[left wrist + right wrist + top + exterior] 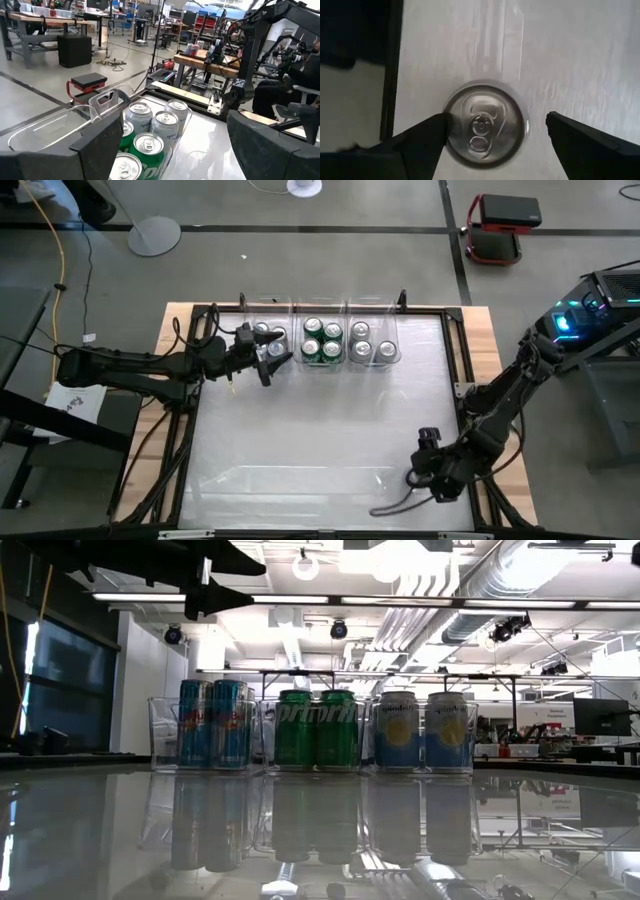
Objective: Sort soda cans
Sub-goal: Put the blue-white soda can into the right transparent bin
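High view, left end effector (pixel 268 356): hangs at the far-left bin (pixel 270 343), over the cans there, fingers spread and holding nothing.
High view, right end effector (pixel 428 470): low near the tabletop's (pixel 320 430) near right corner, well apart from the bins; the can beneath it is hidden by the arm.
High view, sorted cans: green cans (pixel 321 340) fill the middle bin, silver-topped ones (pixel 372 340) the right bin.
Low view, cans: blue cans (pixel 213 723), green cans (pixel 317 728) and pale yellow-and-blue cans (pixel 422 731) stand upright in three clear bins in a row at the far side.
Left wrist view, left end effector (pixel 175 145): wide, empty, looking over upright green cans (pixel 141 149) and pale cans (pixel 160 118) in their bins.
Right wrist view, loose can (pixel 485 125): upright, long axis pointing straight at the camera, silver top and pull tab facing up.
Right wrist view, right end effector (pixel 497 130): wide, straddling the can, one finger (pixel 427 132) touching or just beside its rim, the other clear.
Nearer arm: right, by judgement, already centred over the can.
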Available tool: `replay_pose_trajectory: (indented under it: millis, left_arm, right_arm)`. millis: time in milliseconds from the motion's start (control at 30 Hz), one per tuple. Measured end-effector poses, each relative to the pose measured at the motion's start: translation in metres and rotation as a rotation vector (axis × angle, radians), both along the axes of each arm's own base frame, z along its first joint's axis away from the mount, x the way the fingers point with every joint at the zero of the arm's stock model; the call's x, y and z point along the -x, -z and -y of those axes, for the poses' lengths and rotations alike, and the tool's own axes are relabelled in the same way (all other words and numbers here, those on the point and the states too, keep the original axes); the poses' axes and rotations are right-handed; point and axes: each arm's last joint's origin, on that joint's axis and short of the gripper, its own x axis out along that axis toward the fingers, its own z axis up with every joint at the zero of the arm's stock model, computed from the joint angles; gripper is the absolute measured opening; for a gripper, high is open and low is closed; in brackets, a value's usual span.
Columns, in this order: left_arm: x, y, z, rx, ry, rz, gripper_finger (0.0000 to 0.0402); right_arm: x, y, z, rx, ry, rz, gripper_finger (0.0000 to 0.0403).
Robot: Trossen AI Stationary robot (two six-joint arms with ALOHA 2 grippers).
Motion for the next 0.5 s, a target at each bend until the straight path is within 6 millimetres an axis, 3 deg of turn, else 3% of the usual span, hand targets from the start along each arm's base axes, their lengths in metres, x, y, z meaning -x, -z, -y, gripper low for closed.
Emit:
replay_pose_trajectory:
  millis: [333,500]
  left_arm:
    - [0.0,0.0,0.0,-0.001,0.001,0.003,0.0333]
    - [0.0,0.0,0.0,-0.001,0.001,0.002,0.0333]
  right_arm:
    - [-0.011,0.001,0.013,-0.082,0.304,-0.064,0.033]
    - [-0.011,0.0,0.016,-0.064,0.333,-0.039,0.033]
